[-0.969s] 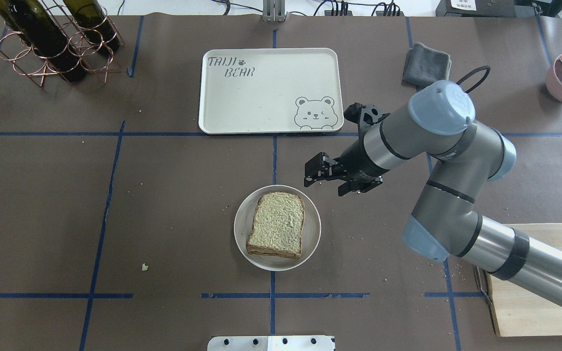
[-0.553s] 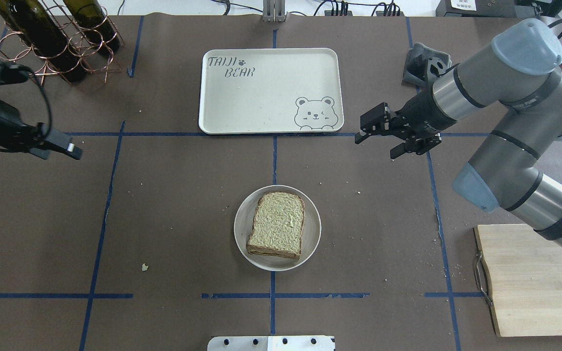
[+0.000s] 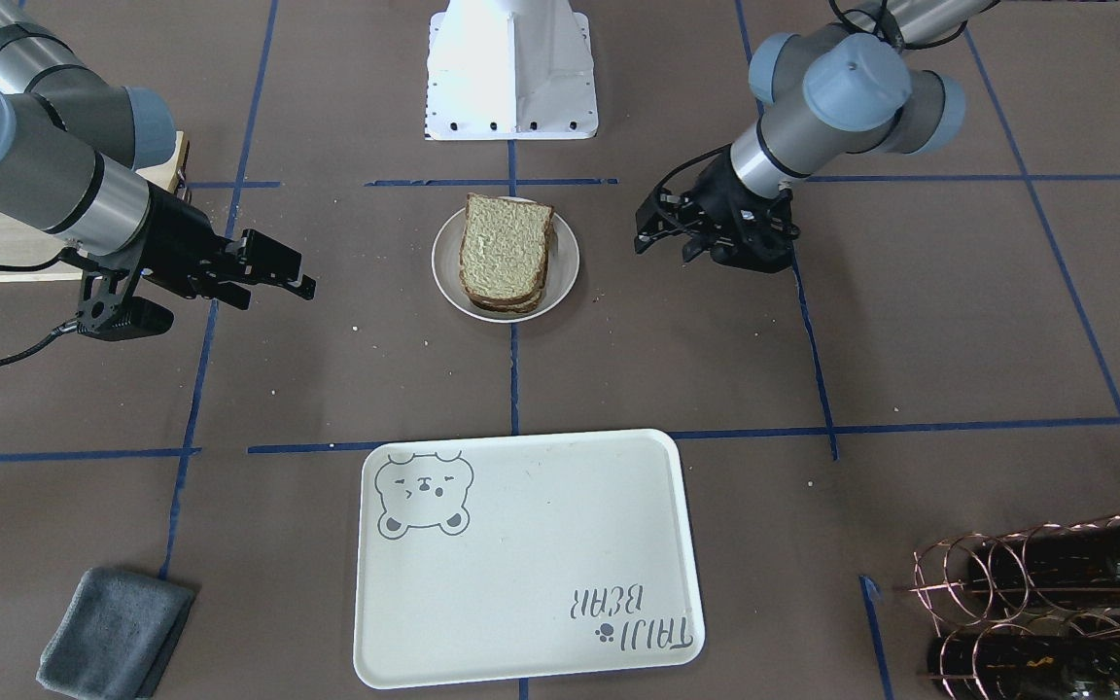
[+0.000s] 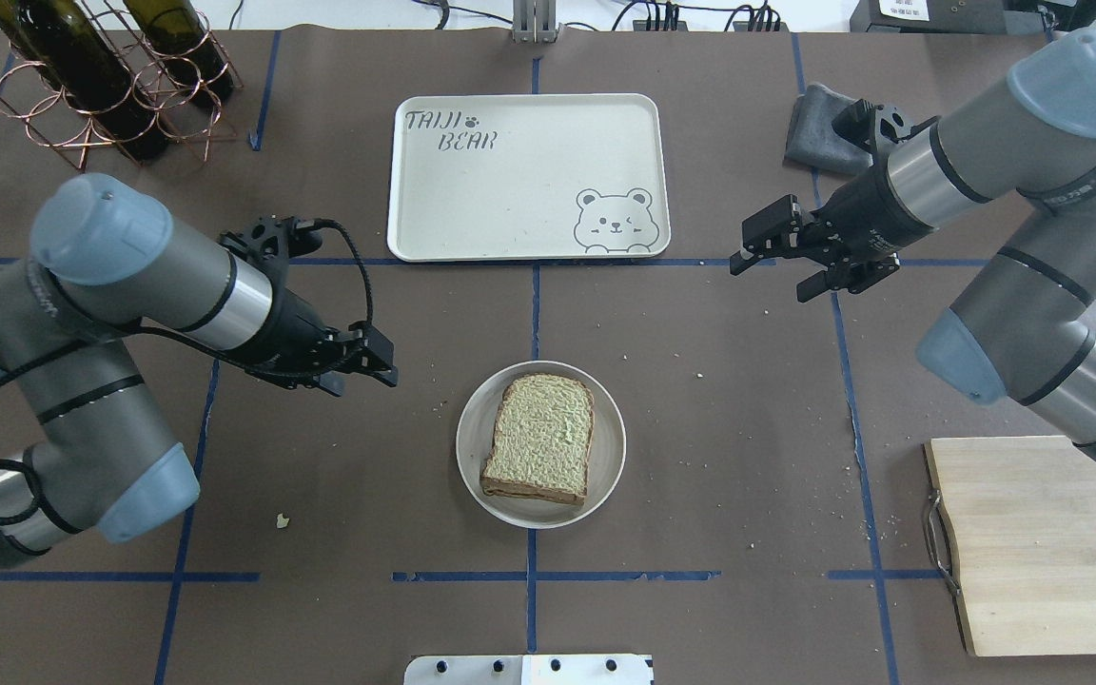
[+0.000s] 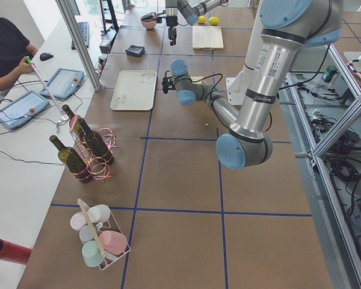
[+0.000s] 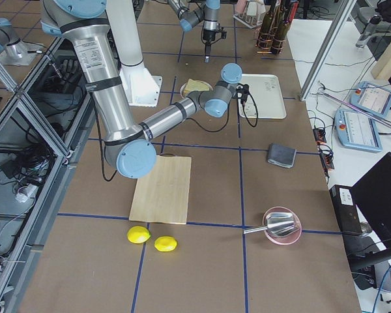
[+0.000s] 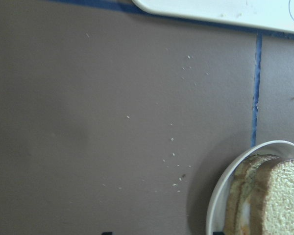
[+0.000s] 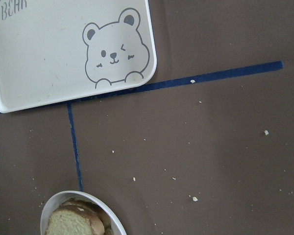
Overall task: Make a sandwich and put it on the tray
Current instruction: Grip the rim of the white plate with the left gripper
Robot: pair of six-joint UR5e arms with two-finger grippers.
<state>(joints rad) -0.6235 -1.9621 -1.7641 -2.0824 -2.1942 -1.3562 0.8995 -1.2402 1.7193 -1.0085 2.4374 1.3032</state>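
The sandwich (image 4: 540, 438), two pale brown-crusted bread slices, lies on a small round white plate (image 4: 611, 447) at the table's middle. A thin white filling shows between the slices in the left wrist view (image 7: 241, 215). The cream tray (image 4: 529, 176) with bear face and "TAIJI BEAR" lettering lies empty beyond the plate. My left gripper (image 4: 369, 374) is open and empty, just left of the plate. My right gripper (image 4: 765, 276) is open and empty, to the plate's far right, near the tray's right corner. Both also show in the front-facing view: left gripper (image 3: 662, 245), right gripper (image 3: 273, 292).
A copper rack with wine bottles (image 4: 101, 86) stands at the back left. A folded grey cloth (image 4: 819, 128) lies right of the tray. A wooden cutting board (image 4: 1052, 542) lies at the front right. Crumbs dot the brown table cover.
My right gripper has drawn back from beside the plate toward the far right. My left arm has come in from the left edge to just left of the plate.
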